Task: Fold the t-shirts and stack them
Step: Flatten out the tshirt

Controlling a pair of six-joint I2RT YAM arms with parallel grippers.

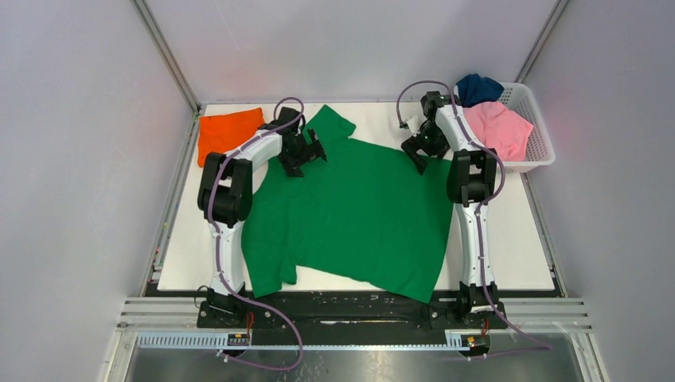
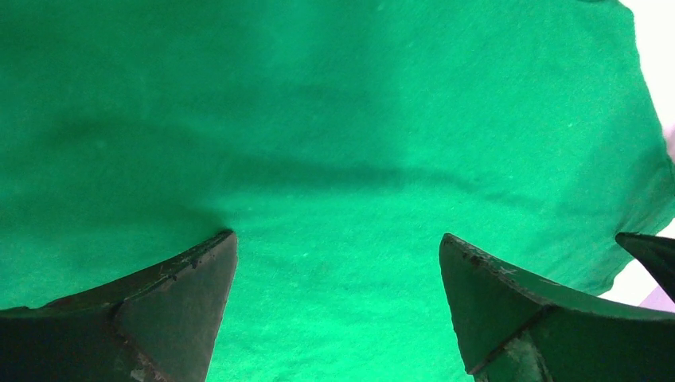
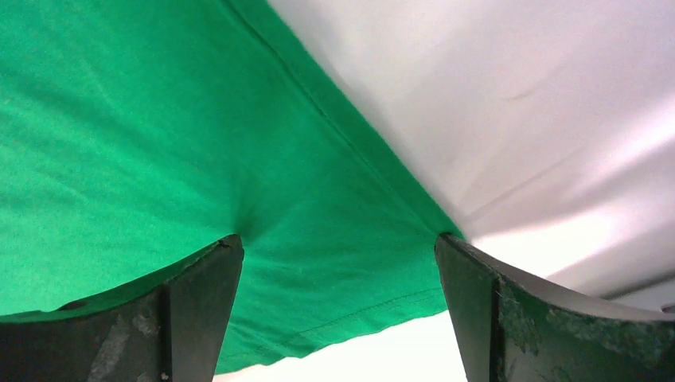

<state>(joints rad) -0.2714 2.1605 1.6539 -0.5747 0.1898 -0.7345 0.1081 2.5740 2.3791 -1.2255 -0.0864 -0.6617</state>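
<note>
**Fingers of both arms spread, tips down on the green tee**

The left fingers (image 2: 175, 302) are spread wide. Their tips rest on the green t-shirt (image 1: 350, 215), and a shallow crease runs out from one tip. The right fingers (image 3: 191, 306) are equally wide apart. One tip is on the cloth and the other sits at the hem, where green meets the white tabletop (image 1: 509, 239). Neither pair is pinching any fabric.

Left arm: it rises from its base at the near edge to a raised elbow. The forearm then reaches toward the far side and inward, and the wrist is bent down over the shirt's far-left part, just beside a sleeve.

Right arm: it stands along the shirt's right edge with the elbow high. The forearm runs toward the far edge, and the wrist is turned inward and down over the shirt's far-right corner.

The green t-shirt lies spread flat across the middle of the tabletop, between the two arms. The orange t-shirt (image 1: 227, 131) lies folded at the far-left corner. The pink t-shirt (image 1: 497, 127) and the navy t-shirt (image 1: 477, 87) are heaped in a white basket (image 1: 541, 151) at the far right.
</note>
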